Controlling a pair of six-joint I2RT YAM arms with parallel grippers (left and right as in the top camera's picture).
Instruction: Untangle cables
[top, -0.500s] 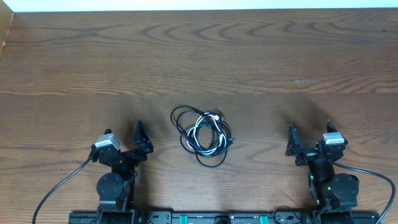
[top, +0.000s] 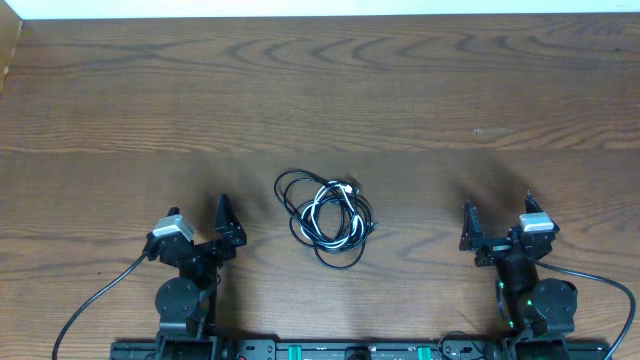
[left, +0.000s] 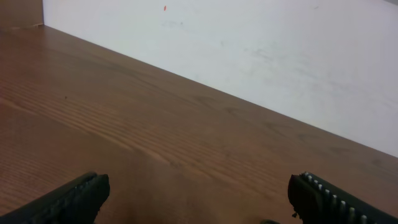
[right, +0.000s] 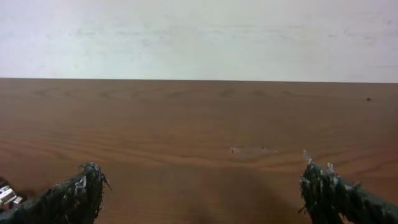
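Note:
The cables (top: 325, 215) lie in one tangled bundle on the wooden table (top: 400, 100), near the middle. Several thin black loops wind around one white cord with a small plug end. My left gripper (top: 228, 226) is held above the table to the left of the bundle, apart from it, open and empty. In the left wrist view its fingers (left: 196, 194) are spread wide with bare wood between them. My right gripper (top: 468, 228) is held above the table to the right of the bundle, apart from it, open and empty (right: 202, 186). A sliver of black cable shows at the bottom edge of the left wrist view.
A white wall (right: 199, 37) runs behind the table's far edge. A pale scuff mark (top: 492, 130) sits on the wood at the right. Thick black wires trail from both grippers to the near edge. A small white piece (right: 6, 196) shows at the right wrist view's left edge.

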